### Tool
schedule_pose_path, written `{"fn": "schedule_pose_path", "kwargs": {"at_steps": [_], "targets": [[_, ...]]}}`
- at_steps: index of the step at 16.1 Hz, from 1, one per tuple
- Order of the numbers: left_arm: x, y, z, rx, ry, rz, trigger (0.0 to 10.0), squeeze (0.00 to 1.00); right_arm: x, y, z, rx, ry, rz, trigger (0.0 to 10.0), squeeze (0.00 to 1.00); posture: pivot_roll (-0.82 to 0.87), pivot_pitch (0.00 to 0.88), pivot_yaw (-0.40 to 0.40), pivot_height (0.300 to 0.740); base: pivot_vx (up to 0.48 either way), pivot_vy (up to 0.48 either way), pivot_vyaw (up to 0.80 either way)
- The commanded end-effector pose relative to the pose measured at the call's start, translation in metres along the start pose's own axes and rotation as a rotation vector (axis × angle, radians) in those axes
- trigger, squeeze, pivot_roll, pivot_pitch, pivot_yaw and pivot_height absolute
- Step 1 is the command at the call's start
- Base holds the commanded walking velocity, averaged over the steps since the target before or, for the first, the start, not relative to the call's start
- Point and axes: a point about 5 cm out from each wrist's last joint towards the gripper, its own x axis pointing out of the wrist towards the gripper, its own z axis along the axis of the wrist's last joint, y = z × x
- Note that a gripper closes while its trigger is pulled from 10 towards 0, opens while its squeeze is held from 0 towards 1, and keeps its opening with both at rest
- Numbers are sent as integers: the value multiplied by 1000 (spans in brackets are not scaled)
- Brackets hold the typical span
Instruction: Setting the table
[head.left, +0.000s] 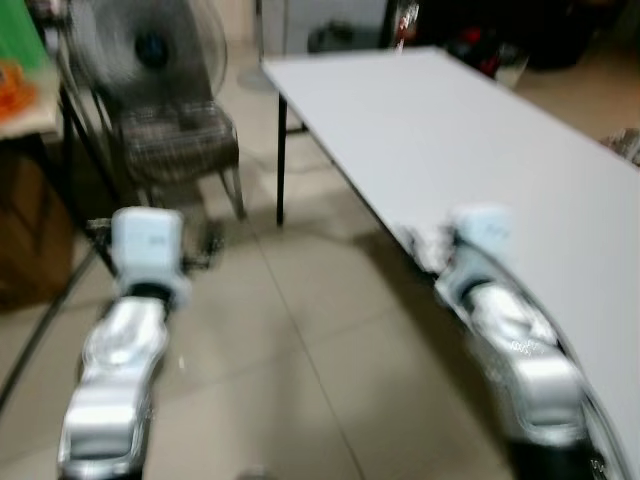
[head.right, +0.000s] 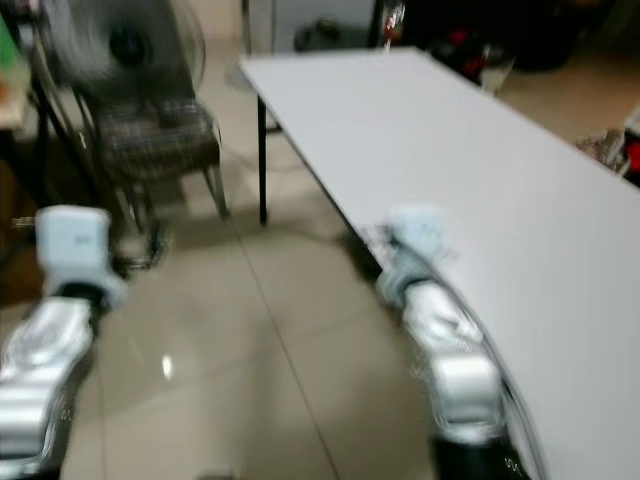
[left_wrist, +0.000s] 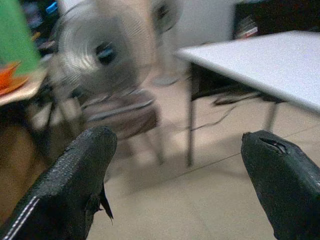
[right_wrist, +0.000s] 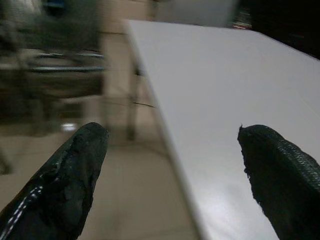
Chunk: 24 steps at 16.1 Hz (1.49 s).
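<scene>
A long white table (head.left: 480, 140) with dark legs runs from the back middle to the front right, and its top is bare. The picture is blurred. My right arm (head.left: 500, 310) reaches forward along the table's near edge. In the right wrist view my right gripper (right_wrist: 172, 132) is open, empty, and held at the table's edge (right_wrist: 170, 130). My left arm (head.left: 120, 350) is raised over the tiled floor to the table's left. My left gripper (left_wrist: 177, 142) is open with nothing between its fingers (left_wrist: 85, 170), and it faces the table's corner (left_wrist: 200, 52).
A metal chair (head.left: 180, 145) stands at the back left with a round fan (head.left: 145, 45) on or behind it. A wooden unit (head.left: 30, 220) with green and orange things is at the far left. Tiled floor (head.left: 300, 330) lies between chair and table. Dark clutter sits beyond the table.
</scene>
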Motion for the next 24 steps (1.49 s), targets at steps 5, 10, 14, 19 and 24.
{"fn": "schedule_pose_path", "kwargs": {"at_steps": [5,10,14,19,24], "targets": [[-5,-7,7,6,-21,-28,10000,0,-3,-6,-3,-10,8,12,10000,1000,131,0,-22,740,412,0,800],[-2,-3,9,18,-27,-11,10000,0,7,-5,-5,-9,4,21,10000,1000,170,0,-34,740,411,0,800],[3,0,12,8,-35,-11,10000,0,6,-5,-2,19,-3,10,10000,761,143,0,-26,740,416,0,400],[4,-8,11,0,-28,-40,10000,0,1,-15,-2,-7,-22,-35,10000,0,146,0,-27,740,417,0,0],[2,-2,10,1,-24,-19,10000,0,3,-9,-1,-27,-28,-7,10000,0,147,0,-28,740,417,0,0]]}}
